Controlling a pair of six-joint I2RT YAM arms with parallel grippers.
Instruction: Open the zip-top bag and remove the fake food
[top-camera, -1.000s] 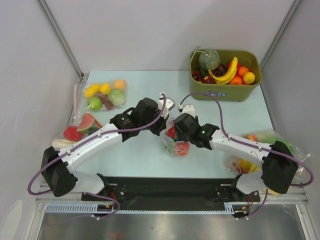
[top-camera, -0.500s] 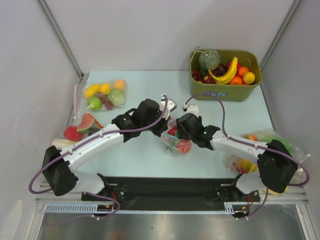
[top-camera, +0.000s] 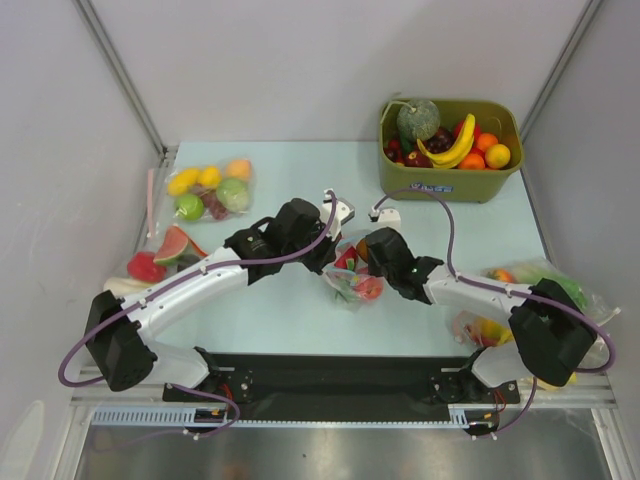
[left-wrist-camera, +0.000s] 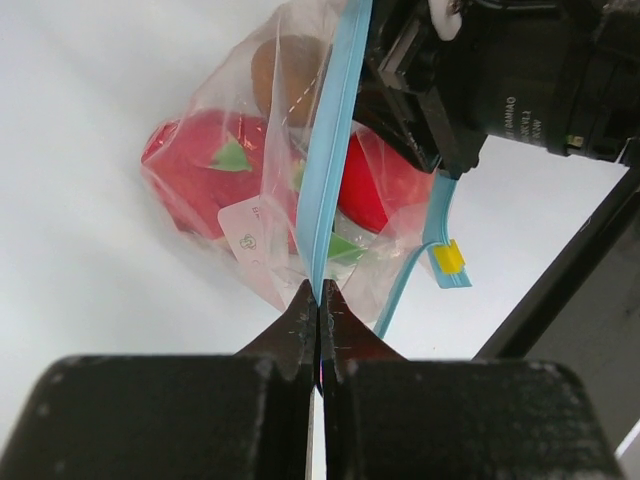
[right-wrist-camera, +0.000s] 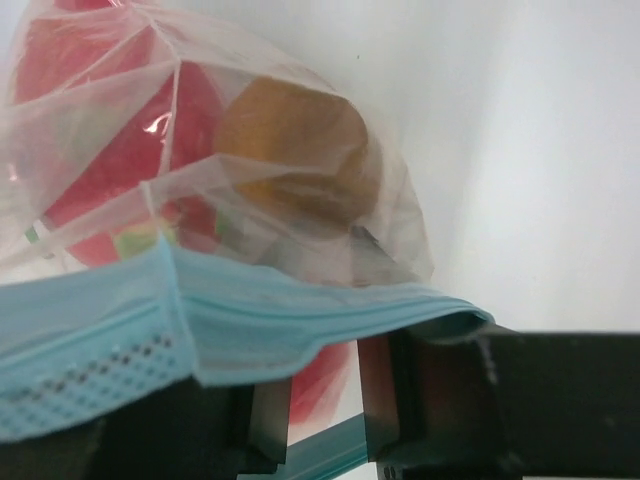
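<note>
The zip-top bag hangs just above the table between my two grippers, mouth up. Through its clear film I see the fake food: red fruits, a bit of green and a yellow-orange round one. My left gripper is shut on the blue-green zip strip of one lip. In the top view it is at the bag's left. My right gripper is open at the bag's mouth, fingers apart. One strip drapes over them and a second strip crosses the gap between them. In the top view it is at the bag's right.
An olive-green bin with a melon, banana and other fruit stands at the back right. Other filled bags lie at the back left, at the left edge and at the right edge. The two wrists are close together.
My right gripper has moved a little lower and slightly to the right. The bag has shifted slightly. My left arm has held still.
</note>
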